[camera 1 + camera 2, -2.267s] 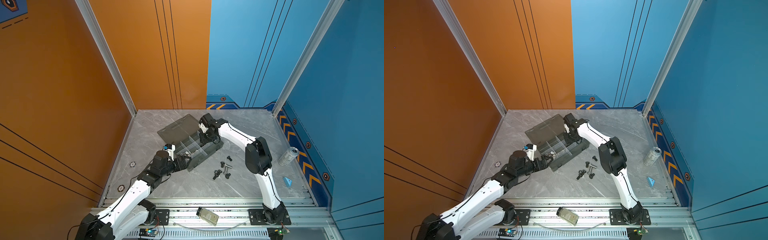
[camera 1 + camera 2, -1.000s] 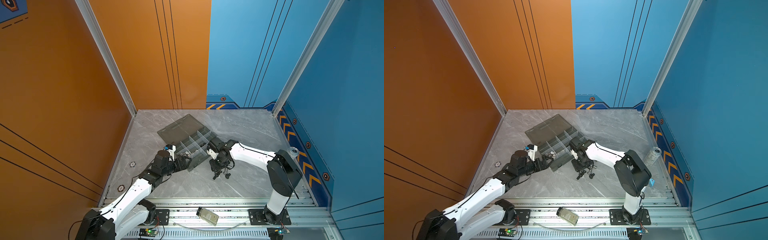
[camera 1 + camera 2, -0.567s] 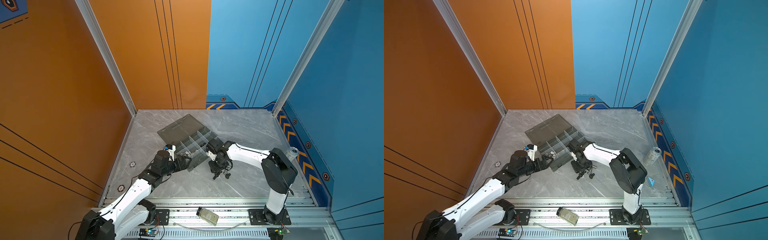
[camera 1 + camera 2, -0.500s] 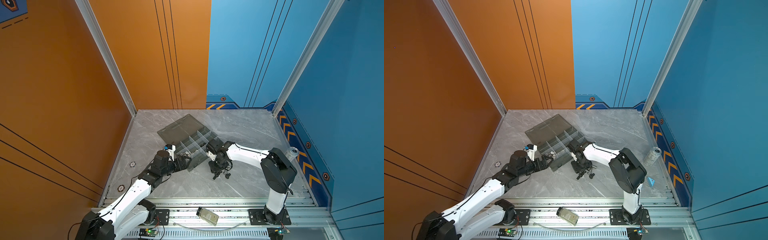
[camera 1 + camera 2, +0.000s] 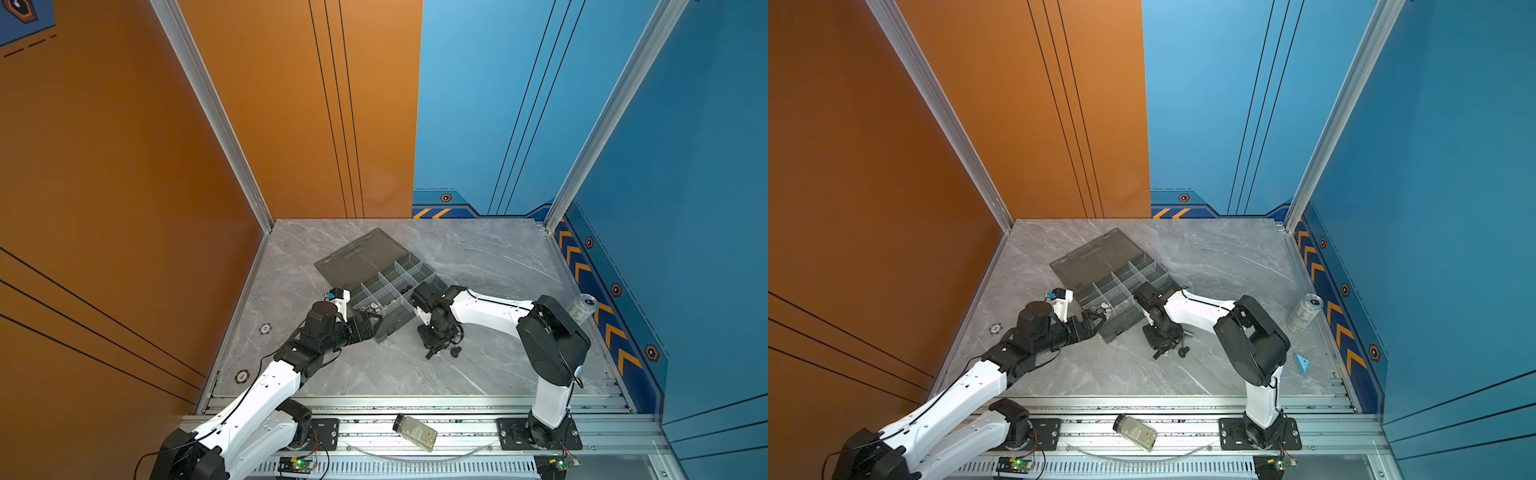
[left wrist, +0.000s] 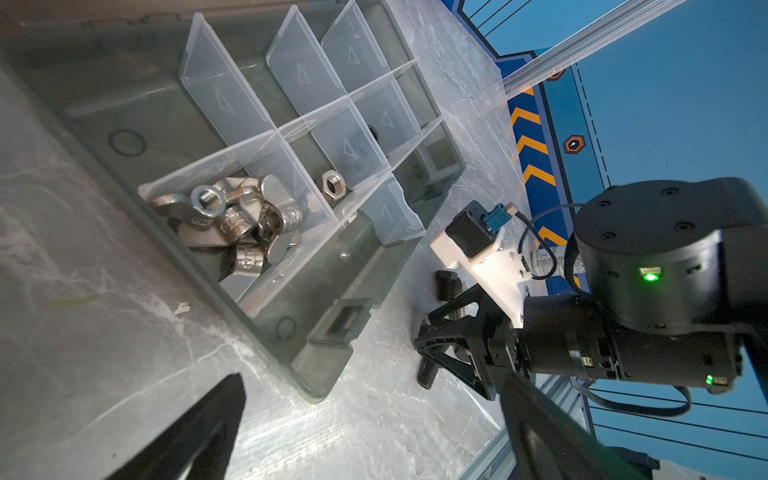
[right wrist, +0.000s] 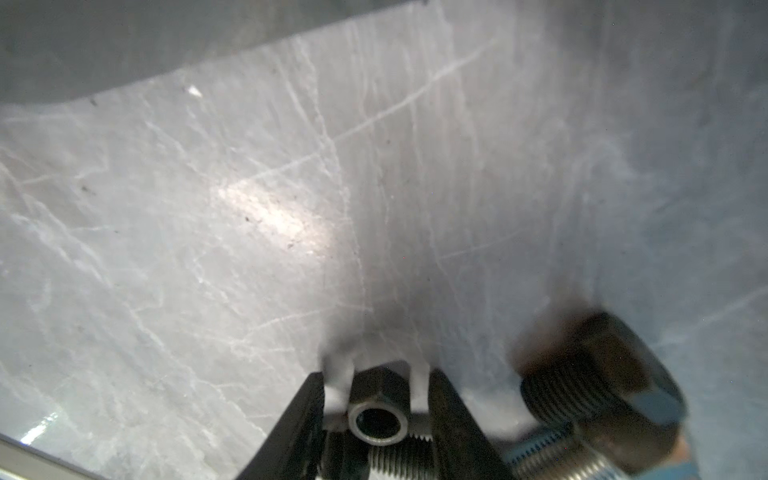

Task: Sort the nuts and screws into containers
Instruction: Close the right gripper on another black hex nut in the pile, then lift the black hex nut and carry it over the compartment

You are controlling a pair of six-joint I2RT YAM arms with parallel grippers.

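Note:
The smoky-grey organiser box (image 5: 388, 328) lies open in both top views, its lid (image 5: 357, 257) flat behind it. Silver wing nuts (image 6: 232, 220) fill a near corner container, and a hex nut (image 6: 333, 187) sits in the cell beside it. My left gripper (image 6: 374, 415) stands open and empty at the box's near corner (image 5: 1096, 322). My right gripper (image 7: 376, 399) is down on the table among the loose screws (image 5: 455, 352), part open around a black screw's hex head. Another black screw (image 7: 598, 374) lies right beside it.
A silver can (image 5: 1304, 311) stands by the right wall, with a small blue wedge (image 5: 1300, 362) in front of it. A clear bottle (image 5: 415, 432) lies on the front rail. Orange and blue walls close in the marble table (image 5: 478, 257).
The right arm has come from over the organiser box down to the loose screws on the table, and its elbow has shifted right. The left arm has stayed still.

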